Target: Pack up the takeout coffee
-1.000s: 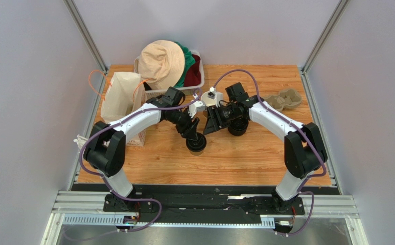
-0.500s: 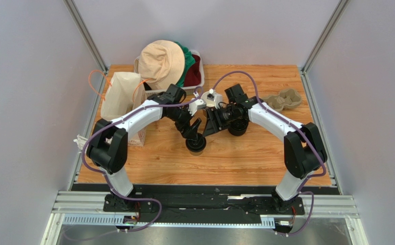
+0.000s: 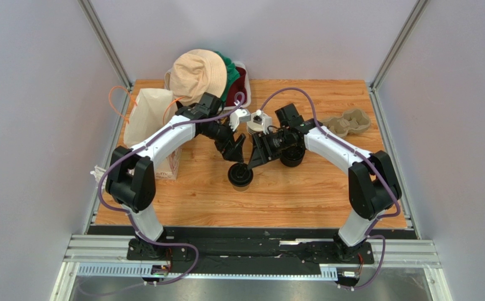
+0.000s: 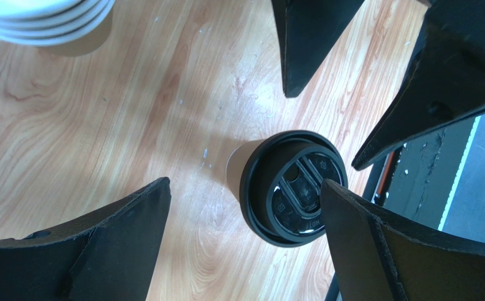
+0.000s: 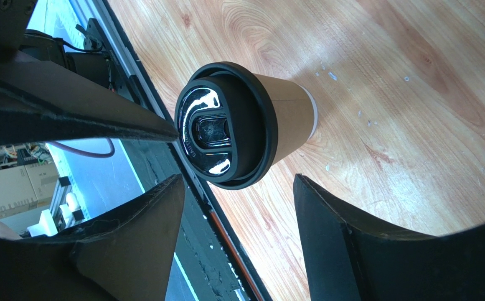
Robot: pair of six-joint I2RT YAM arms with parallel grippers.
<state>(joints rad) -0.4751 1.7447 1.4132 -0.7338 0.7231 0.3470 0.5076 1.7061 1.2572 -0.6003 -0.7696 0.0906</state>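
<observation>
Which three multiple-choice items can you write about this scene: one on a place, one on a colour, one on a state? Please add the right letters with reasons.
1. Where does the takeout coffee cup stand?
A. on the wooden table
B. in the cup carrier
C. inside the paper bag

2. What colour is the cup's lid?
A. white
B. black
C. pink

3. How are the left hand and the right hand?
A. both open, neither closed on the cup
B. the left shut on the cup
C. the right shut on the lid

Answers:
1 A: both wrist views show the cup upright on bare wood.
2 B: the lid is glossy black above the kraft-brown sides.
3 A: each wrist view shows its fingers spread wide, with the cup free between them.
</observation>
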